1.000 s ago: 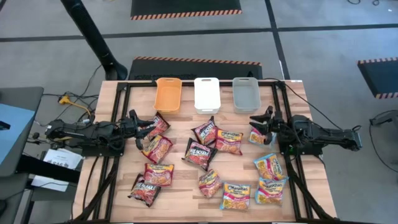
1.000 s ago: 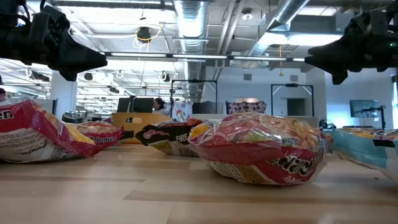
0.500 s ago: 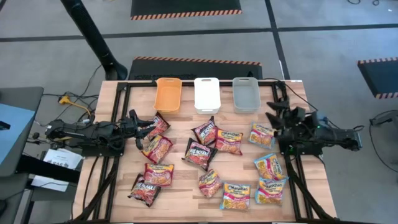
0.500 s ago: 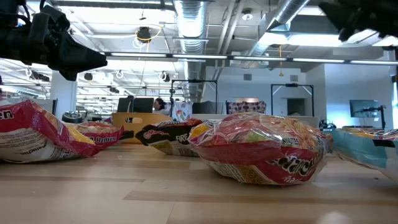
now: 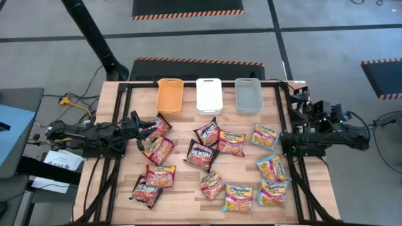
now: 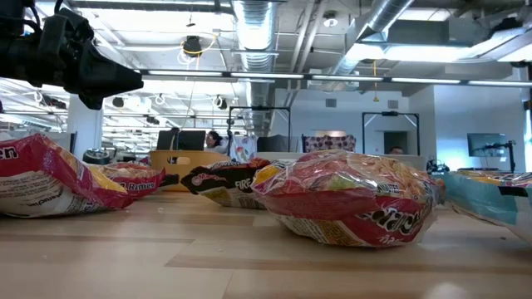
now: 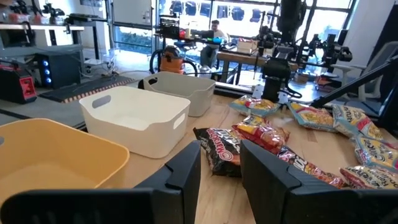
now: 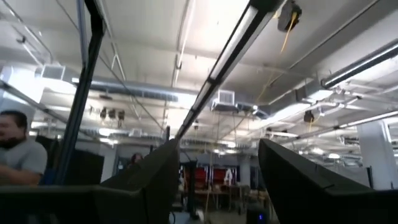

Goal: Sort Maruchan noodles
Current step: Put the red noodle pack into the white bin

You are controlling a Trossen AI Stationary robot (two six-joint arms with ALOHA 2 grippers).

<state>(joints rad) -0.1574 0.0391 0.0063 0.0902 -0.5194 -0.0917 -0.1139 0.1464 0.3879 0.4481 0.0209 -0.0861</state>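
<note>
Maruchan noodle packets lie flat and scattered on the wooden table [image 5: 182, 207]: red ones [image 5: 158, 149] on the left, dark ones [image 5: 201, 156] in the middle, yellow-and-blue ones [image 5: 272, 168] on the right. My left gripper [image 7: 219, 168] hovers level at the left edge, open and empty, beside a red packet [image 5: 159, 125]; in the low view it [image 6: 108, 79] shows at the upper left. My right gripper [image 8: 217, 180] is open and empty, raised and tipped up toward the ceiling near the table's far right corner [image 5: 296, 99].
Three bins stand in a row at the far edge: orange [image 5: 169, 94], white [image 5: 208, 94], grey [image 5: 248, 94]. A yellow-and-blue packet [image 5: 264, 135] lies near the right arm. People sit in the room beyond the table.
My right gripper has risen from just above the yellow-and-blue packet near the grey bin, drawn back toward the far right corner and tipped upward, leaving the low view at its top. The packet lies flat on the table. The left arm has kept still.
</note>
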